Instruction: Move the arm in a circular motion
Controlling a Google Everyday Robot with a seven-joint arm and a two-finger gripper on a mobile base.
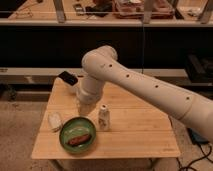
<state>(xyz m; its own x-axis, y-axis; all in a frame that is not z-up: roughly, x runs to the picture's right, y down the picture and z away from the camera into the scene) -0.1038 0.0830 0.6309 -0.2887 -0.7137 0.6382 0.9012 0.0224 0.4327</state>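
The arm [145, 87] is large and cream-white, with small dark dots. It reaches in from the lower right, bends at a thick elbow [100, 62] and turns down toward the table. The gripper [84, 109] hangs at its end over the left-middle of the wooden table [140, 130]. It is just left of a small white bottle [103, 118] and above a green bowl [77, 135]. I see nothing held in it.
The green bowl holds a brown sausage-like piece [77, 139]. A small white object [55, 121] lies left of the bowl. A black object [67, 78] sits at the table's back left corner. A dark shelf unit [45, 50] stands behind the table.
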